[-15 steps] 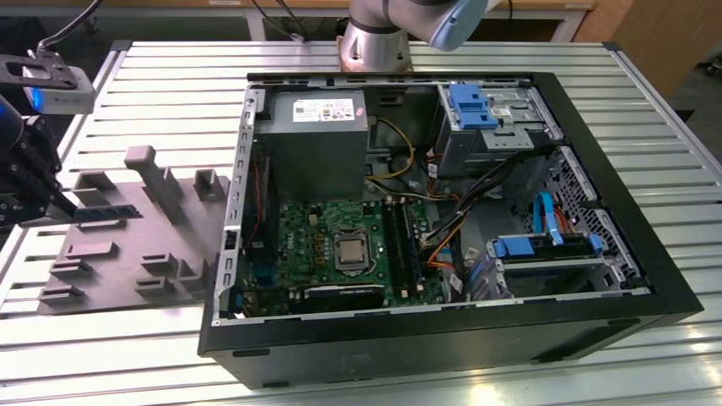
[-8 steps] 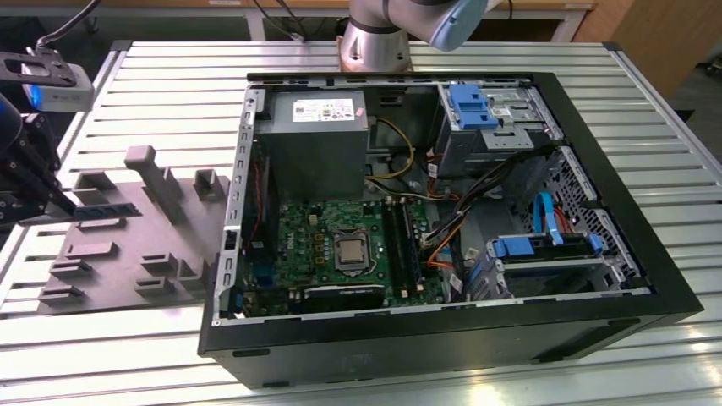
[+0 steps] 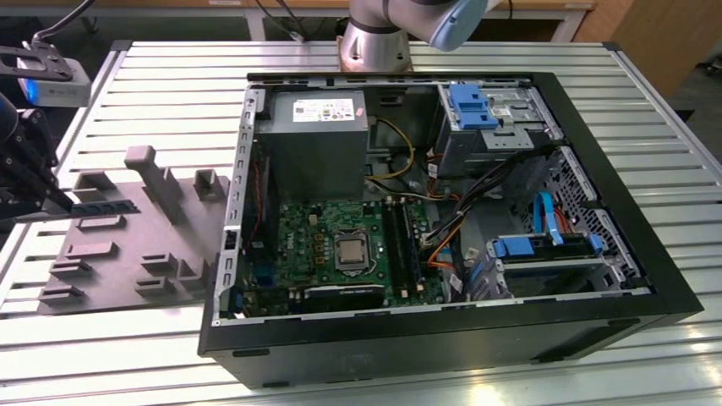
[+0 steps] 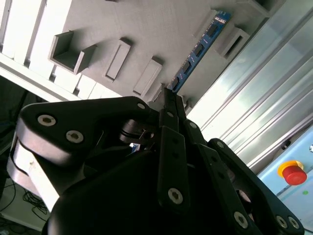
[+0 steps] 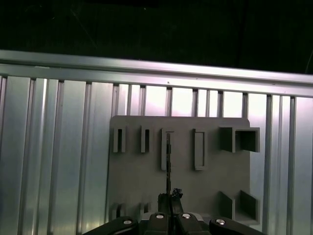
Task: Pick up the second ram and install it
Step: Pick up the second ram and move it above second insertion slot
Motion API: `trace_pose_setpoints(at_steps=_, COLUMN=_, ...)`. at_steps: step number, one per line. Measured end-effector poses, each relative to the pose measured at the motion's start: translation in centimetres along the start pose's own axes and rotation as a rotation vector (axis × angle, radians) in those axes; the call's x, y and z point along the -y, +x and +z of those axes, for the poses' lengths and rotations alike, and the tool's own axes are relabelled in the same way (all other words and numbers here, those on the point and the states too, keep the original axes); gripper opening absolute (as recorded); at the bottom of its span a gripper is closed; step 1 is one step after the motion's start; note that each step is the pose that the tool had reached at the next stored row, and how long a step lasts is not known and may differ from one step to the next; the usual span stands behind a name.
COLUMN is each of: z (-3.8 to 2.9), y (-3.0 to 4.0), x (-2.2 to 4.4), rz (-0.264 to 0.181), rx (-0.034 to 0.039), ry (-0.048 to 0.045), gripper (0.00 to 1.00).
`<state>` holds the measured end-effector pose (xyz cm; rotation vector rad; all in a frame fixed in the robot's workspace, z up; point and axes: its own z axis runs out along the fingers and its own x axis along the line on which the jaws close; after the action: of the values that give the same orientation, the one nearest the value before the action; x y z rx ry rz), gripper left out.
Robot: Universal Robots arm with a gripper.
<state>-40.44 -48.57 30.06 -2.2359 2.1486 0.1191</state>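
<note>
- The second ram (image 4: 198, 50) is gripped at one end by the closed gripper (image 4: 170, 95).
- It is held over the grey fixture block (image 3: 124, 262), to the exterior view's left of the computer case (image 3: 451, 342) and well apart from the motherboard (image 3: 299, 245).

The second ram (image 4: 198, 51), a long, narrow memory stick with a blue-green face and a row of small dark chips, is pinched at one short end between the closed fingertips of the gripper (image 4: 169, 97) and juts straight out ahead of them. In the exterior view it lies roughly level on its long edge, reaching from the gripper toward the exterior view's right. In the first wrist view it shows edge-on, a thin dark line running away from the fingertips.
</note>
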Motion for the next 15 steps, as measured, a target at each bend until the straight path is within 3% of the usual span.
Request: trace_pose_setpoints(at_steps=15, z=-0.55, y=-0.09, x=-0.01, rz=0.000, rx=0.0036, ry=0.0003, gripper=0.12)
